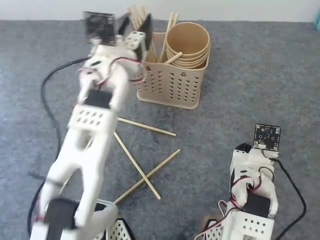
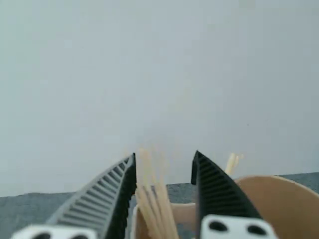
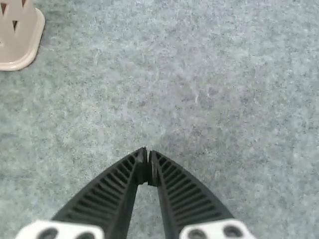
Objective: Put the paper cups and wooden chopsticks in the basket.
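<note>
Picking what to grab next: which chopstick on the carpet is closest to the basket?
The single chopstick lying by the basket; the crossed pair lies farther off.

Left arm (image 1: 95, 125) hid the basket (image 1: 172, 87) on its left side, plus bits of the loose chopsticks (image 1: 145, 175). The chopstick bundle (image 2: 152, 204) at the left claw (image 2: 164, 155) was blurry, and the paper cup (image 2: 279, 204) got cropped at the edge.

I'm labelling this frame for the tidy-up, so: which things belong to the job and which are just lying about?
Job: basket; cups stacked in it; chopsticks standing in the basket, seen between the open left gripper's jaws; loose chopsticks on the carpet.
Just there: cable; right gripper, shut, over bare carpet.
</note>
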You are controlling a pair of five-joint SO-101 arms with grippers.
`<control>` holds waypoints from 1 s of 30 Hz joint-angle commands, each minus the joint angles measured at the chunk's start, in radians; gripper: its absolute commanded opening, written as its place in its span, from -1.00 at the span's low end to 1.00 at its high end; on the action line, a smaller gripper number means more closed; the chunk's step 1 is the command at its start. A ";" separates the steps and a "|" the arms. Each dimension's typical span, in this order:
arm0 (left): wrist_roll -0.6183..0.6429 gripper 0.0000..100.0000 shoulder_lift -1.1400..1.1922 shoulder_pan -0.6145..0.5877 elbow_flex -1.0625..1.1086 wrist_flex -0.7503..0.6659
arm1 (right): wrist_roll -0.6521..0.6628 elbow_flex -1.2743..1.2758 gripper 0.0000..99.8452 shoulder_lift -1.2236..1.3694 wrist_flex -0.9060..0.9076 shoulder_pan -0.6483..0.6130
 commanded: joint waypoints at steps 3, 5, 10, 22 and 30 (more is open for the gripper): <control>0.002 -0.65 -0.331 -0.127 0.090 0.296 | 0.020 -0.018 -0.98 -0.012 0.005 -0.008; 0.003 -0.65 -0.405 -0.169 0.142 0.397 | 0.020 -0.018 -0.98 -0.012 0.007 -0.008; 0.086 -0.65 -0.468 -0.275 0.274 0.559 | 0.020 -0.017 -0.98 -0.012 0.007 -0.008; 0.219 -0.65 -0.420 -0.239 0.553 0.572 | 0.020 -0.025 -0.98 -0.012 0.042 -0.021; 0.301 -0.65 -0.038 -0.157 0.455 0.517 | 0.020 -0.025 -0.98 -0.012 0.064 -0.056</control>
